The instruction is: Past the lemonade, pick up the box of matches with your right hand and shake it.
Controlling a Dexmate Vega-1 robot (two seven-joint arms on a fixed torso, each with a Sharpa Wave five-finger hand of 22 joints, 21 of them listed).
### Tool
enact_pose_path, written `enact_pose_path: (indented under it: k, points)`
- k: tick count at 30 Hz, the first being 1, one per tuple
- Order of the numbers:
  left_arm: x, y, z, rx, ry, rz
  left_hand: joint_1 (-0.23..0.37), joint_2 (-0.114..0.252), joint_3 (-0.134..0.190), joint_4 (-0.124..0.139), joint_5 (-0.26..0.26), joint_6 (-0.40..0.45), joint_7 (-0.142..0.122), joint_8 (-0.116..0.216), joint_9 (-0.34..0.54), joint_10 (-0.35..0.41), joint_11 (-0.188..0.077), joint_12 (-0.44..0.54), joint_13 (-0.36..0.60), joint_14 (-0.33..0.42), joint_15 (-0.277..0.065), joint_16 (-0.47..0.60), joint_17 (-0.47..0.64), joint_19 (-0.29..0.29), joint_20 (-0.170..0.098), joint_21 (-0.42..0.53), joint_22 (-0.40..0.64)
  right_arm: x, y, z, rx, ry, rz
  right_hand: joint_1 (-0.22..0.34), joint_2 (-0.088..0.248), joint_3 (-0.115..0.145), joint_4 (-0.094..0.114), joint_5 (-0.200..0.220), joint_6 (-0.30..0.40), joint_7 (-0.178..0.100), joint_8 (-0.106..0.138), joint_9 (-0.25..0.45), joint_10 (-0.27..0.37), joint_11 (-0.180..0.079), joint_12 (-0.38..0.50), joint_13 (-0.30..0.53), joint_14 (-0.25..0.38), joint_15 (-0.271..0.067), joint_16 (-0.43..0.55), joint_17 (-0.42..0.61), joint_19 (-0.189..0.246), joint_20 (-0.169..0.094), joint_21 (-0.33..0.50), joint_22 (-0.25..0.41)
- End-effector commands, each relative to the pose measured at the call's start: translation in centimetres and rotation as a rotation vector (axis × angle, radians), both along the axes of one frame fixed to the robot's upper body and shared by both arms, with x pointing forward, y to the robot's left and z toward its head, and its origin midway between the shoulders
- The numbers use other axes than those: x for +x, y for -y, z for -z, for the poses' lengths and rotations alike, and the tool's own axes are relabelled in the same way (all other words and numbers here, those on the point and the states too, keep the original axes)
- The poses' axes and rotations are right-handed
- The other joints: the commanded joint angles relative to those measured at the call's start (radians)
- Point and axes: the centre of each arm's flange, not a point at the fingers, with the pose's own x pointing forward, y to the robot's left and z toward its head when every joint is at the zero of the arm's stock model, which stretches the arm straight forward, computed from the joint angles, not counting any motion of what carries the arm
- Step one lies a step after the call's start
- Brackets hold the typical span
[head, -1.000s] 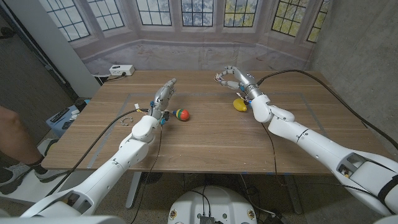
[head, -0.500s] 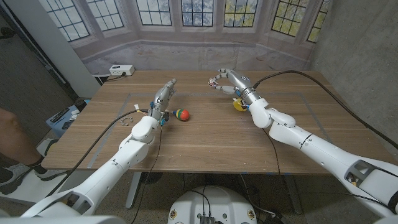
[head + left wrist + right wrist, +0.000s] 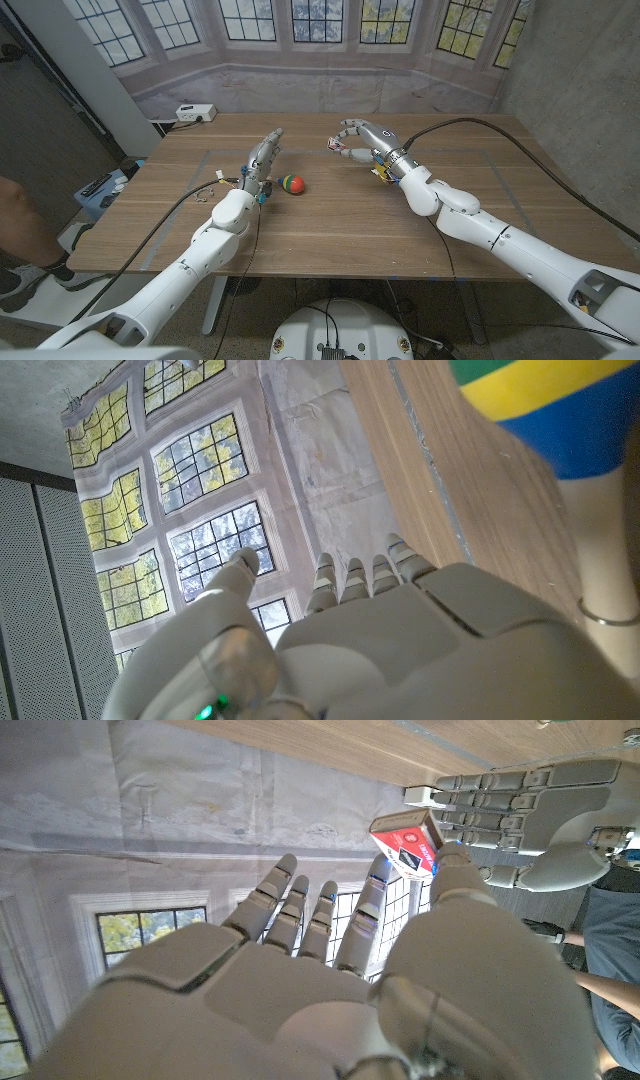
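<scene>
Red-and-white box of matches (image 3: 406, 843) pinched at fingertips of right hand (image 3: 362, 138), held above table (image 3: 330, 230) | left hand (image 3: 264, 157) empty, fingers straight, pressed together | risk: thin pinch, box could be flung when shaken | containers: none seen

Nothing readable anywhere tbh. Matchbox (image 3: 407, 842) pinched in right hand (image 3: 330, 980) has red label with white print, way too small and blurry to make out.
</scene>
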Motion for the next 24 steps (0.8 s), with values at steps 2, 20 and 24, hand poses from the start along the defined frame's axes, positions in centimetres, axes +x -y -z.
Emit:
enact_pose_path:
  k: [2, 20, 24]
  points:
    - [-0.3, 1.0, 0.1, 0.009, -0.002, 0.006, 0.008, 0.001, 0.002, -0.004, 0.004, 0.007, -0.003, 0.0, 0.004, 0.005, 0.002, -0.001, 0.002, 0.004, 0.001, 0.0, 0.004, 0.003, 0.006, -0.003, 0.002, -2.5, -0.3, 2.2, -0.084, -0.004, -0.024, 0.0, 0.004, -0.005, -0.002, -0.004, 0.006, -0.005, 0.0, 0.003, 0.01, 0.001, 0.0, 0.005, 0.008, -0.033, 0.005, 0.001, 0.0, 0.002, 0.003, 0.006]
    - [-1.1, 1.3, -0.3, 0.012, 0.021, 0.01, 0.009, 0.001, 0.002, -0.004, 0.004, 0.007, -0.003, 0.0, 0.004, 0.005, 0.003, -0.001, 0.002, 0.005, 0.002, 0.001, 0.004, 0.003, 0.006, -0.003, 0.002, -4.6, -0.9, 4.0, -0.17, -0.01, -0.057, 0.001, 0.005, -0.006, -0.003, -0.003, 0.009, -0.006, -0.001, 0.003, 0.011, 0.001, -0.001, 0.006, 0.01, -0.033, 0.006, 0.0, 0.001, 0.002, 0.003, 0.006]
    - [-1.3, 1.1, -0.2, 0.014, 0.02, 0.01, 0.009, 0.001, 0.001, -0.004, 0.004, 0.007, -0.004, 0.0, 0.004, 0.006, 0.001, -0.001, 0.002, 0.005, 0.002, 0.001, 0.004, 0.003, 0.005, -0.003, 0.002, -4.7, -1.2, 4.3, -0.17, -0.013, -0.064, 0.002, 0.005, -0.006, -0.004, -0.003, 0.009, -0.006, -0.002, 0.003, 0.011, 0.0, -0.001, 0.006, 0.01, -0.034, 0.005, 0.0, 0.0, 0.003, 0.003, 0.006]
